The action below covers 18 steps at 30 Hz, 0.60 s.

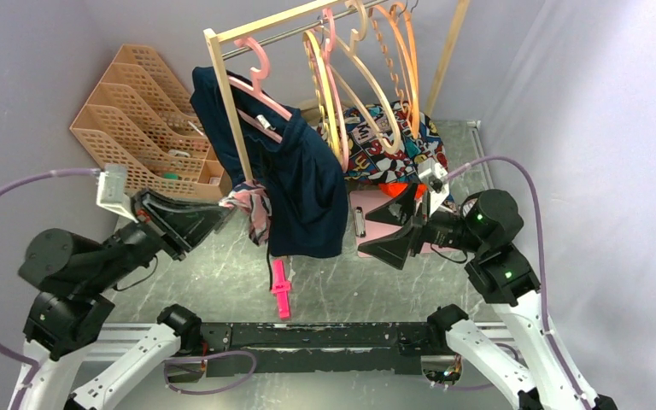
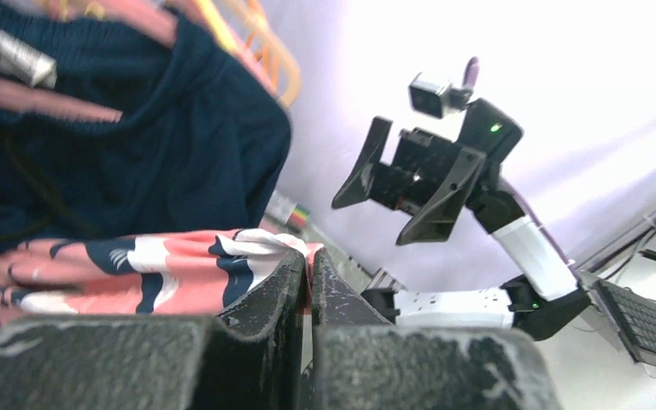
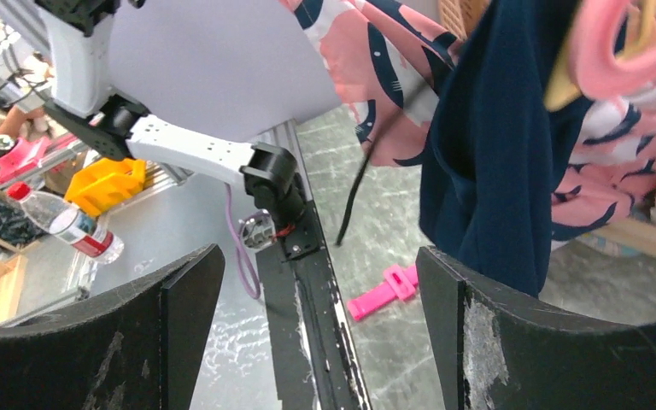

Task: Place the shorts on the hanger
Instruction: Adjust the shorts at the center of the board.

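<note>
With my left tool point(image 1: 225, 205) pinching just a fold of the shorts point(image 1: 256, 213), bunched at 9 o'clock of the navy garment point(image 1: 307, 188), I reckon a slip drops them to the surface point(image 1: 222, 282) — my right tool point(image 1: 390, 224), spread and empty at 3 o'clock, couldn't catch them.

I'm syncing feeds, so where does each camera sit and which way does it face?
Top external: above and behind, looking down at the table; left arm, right arm show.
Left wrist: along its shut fingers, pinching the shorts, toward the right arm.
Right wrist: between its open fingers, toward the navy garment and left arm.
Shared: the shorts, in all three.
</note>
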Available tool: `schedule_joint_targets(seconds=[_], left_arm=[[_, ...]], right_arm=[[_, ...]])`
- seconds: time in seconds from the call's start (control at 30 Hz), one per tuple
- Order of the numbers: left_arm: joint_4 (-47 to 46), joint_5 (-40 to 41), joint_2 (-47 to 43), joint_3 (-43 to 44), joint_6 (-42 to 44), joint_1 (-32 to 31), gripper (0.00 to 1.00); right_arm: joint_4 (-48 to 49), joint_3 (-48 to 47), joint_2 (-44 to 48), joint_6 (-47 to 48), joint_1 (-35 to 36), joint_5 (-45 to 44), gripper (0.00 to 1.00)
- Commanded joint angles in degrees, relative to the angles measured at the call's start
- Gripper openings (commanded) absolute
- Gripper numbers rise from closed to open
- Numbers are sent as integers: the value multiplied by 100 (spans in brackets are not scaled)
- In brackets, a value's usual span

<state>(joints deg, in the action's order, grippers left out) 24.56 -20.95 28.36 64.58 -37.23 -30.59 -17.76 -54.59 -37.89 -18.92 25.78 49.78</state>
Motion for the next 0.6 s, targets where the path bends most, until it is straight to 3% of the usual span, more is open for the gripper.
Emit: schedule_joint_targets(seconds=[0.0, 0.13, 0.37, 0.57], left_arm=[[-1063, -622, 245, 843, 123, -52, 7], [-1421, -845, 557, 1553, 279, -52, 7], [-1253, -399, 1370, 3495, 1046, -52, 7], [-1186, -85, 1525, 3702, 1301, -52, 7]], right_arm=[[236, -498, -166, 8, 129, 461, 88], [360, -860, -416, -61, 216, 643, 88], [427, -1204, -733, -44, 509, 656, 89], [958, -1053, -897, -474, 524, 708, 89]])
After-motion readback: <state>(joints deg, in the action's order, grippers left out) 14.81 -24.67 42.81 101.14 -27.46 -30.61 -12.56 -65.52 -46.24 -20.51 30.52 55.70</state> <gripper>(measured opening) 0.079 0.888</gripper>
